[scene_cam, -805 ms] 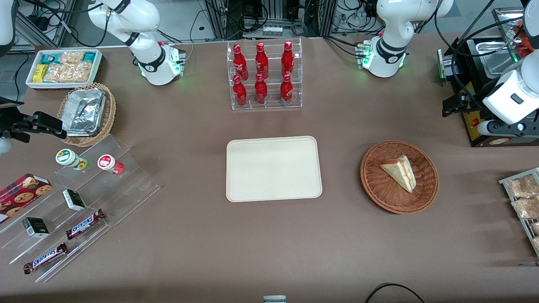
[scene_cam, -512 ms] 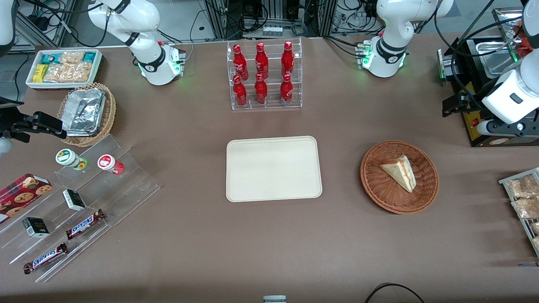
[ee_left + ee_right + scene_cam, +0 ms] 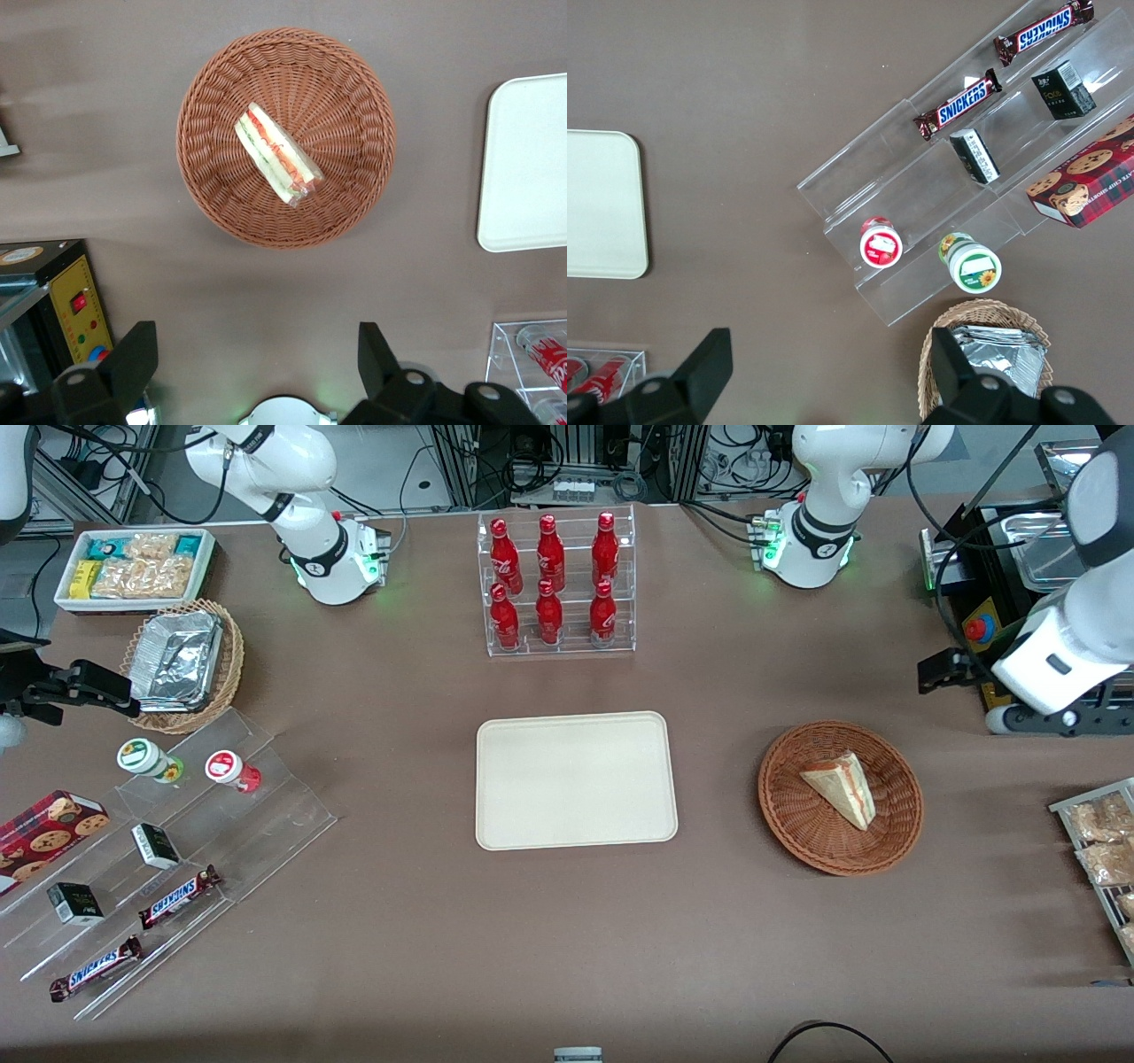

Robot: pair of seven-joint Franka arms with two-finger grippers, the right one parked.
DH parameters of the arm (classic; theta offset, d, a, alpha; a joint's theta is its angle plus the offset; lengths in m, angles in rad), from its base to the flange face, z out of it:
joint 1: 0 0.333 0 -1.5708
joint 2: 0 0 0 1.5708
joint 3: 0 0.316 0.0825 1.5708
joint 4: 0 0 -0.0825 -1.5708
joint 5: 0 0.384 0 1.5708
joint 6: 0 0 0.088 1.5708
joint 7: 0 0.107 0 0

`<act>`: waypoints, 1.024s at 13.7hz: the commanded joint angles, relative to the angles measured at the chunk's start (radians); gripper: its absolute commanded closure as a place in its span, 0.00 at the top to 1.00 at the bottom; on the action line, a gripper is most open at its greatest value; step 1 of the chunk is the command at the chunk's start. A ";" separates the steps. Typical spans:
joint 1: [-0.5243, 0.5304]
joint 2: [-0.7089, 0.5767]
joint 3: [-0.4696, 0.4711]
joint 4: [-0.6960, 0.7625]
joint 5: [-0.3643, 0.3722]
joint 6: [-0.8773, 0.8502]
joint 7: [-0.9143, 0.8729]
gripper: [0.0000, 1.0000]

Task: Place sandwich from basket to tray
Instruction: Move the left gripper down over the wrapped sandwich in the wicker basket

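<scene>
Sandwich (image 3: 840, 786): triangular wedge, pale bread, red-orange and green layers along one edge (image 3: 275, 155); lying in the basket, roughly at its middle; untouched.
Basket (image 3: 802, 831): round, reddish-brown wicker (image 3: 354, 190); on the table toward the working arm's end; well apart from the tray, bare cloth between.
Tray (image 3: 576, 780): flat, cream, rounded corners, low rim; at mid-table, nearer the front camera than the bottle rack; one edge also visible from the left wrist (image 3: 528, 164).
Gripper (image 3: 257, 359): above the table, beside the basket and farther from the front camera than it; two dark fingers (image 3: 135, 356) spread wide apart; nothing between them; clear of basket and sandwich.
Table (image 3: 567, 948): brown cloth surface.
Bottle rack (image 3: 556, 584): clear tiered stand; six red bottles in two rows.
Black box (image 3: 62, 297): yellow panel with red button; on the table near the gripper.
Foil-tray basket (image 3: 182, 664): lighter tan wicker holding foil trays; toward the parked arm's end.
Snack bin (image 3: 133, 567): white, filled with packets; farther from the front camera than the foil-tray basket.
Clear stepped stand (image 3: 168, 868): two lidded cups, small dark boxes, two Snickers bars; cookie box (image 3: 49, 828) beside it.
</scene>
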 commanded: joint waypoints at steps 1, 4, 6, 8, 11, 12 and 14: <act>-0.003 -0.014 0.002 -0.080 0.012 0.079 -0.027 1.00; -0.006 -0.012 0.001 -0.192 0.015 0.206 -0.134 1.00; -0.006 -0.015 0.001 -0.261 0.015 0.297 -0.136 1.00; -0.006 -0.014 0.001 -0.318 0.015 0.376 -0.139 1.00; -0.006 -0.003 0.002 -0.355 0.014 0.427 -0.218 1.00; -0.006 0.010 0.002 -0.356 0.014 0.430 -0.235 1.00; -0.006 0.015 0.001 -0.394 0.009 0.491 -0.337 1.00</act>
